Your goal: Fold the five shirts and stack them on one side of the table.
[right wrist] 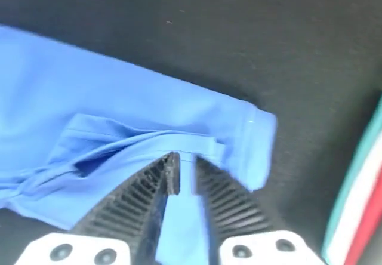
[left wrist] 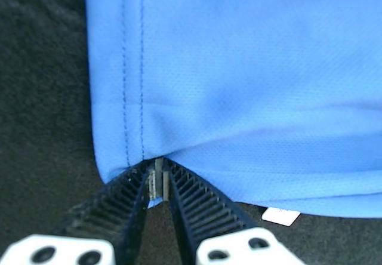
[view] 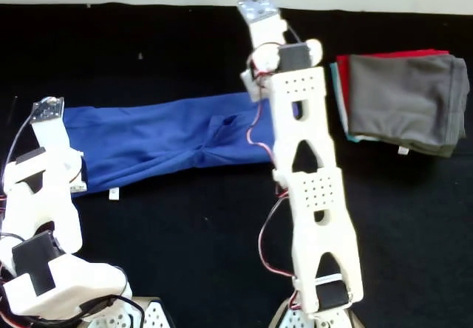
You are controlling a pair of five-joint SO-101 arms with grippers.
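- left gripper [left wrist: 159, 178]: clamped on the left hem of the blue shirt [view: 162, 139]
- blue shirt: lies stretched across the black table [view: 185, 254], bunched mid-length
- right gripper [right wrist: 182, 172]: jaws narrowly apart, at the shirt's right end
- folded shirt stack [view: 403, 103]: far right, grey on top

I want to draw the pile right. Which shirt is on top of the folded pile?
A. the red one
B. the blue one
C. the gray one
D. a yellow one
C: the gray shirt lies on top, with the red shirt peeking out under it; the blue shirt lies apart, stretched out.
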